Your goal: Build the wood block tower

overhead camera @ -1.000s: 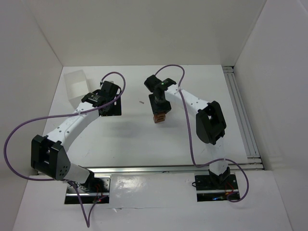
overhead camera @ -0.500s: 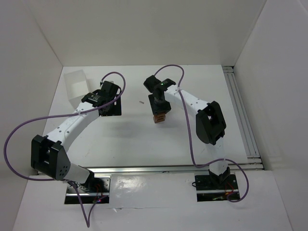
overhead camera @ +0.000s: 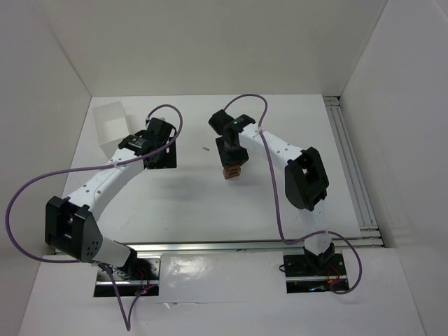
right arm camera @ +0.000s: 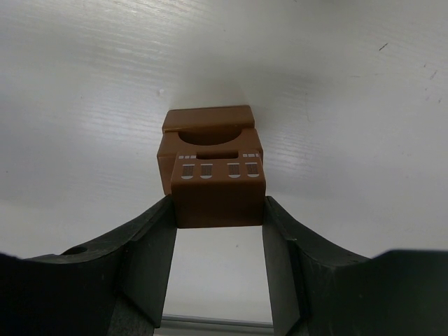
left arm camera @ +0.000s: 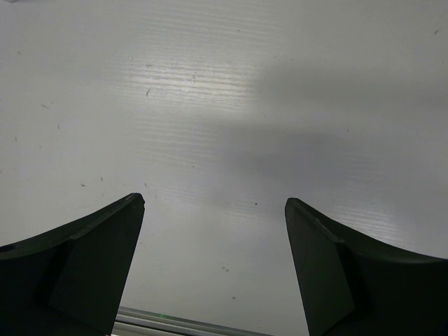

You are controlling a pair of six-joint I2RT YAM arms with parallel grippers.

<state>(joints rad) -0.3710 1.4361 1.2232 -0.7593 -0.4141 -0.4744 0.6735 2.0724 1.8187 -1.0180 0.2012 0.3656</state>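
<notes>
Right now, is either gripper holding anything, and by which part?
The right gripper clamps a wood block by its two opposite side faces. The left gripper is open and holds nothing.

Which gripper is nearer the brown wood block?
Right. The right gripper has its jaws closed on the wood block; the left gripper hangs open above the table, apart to its left.

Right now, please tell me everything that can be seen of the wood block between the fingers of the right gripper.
The wood block is reddish-brown and square-edged, with a row of small pale printed marks on one face. It sits level in the right gripper, one finger pressed on each side. Just beyond it shows a second brown piece with a curved notch; whether they touch I cannot tell.
</notes>
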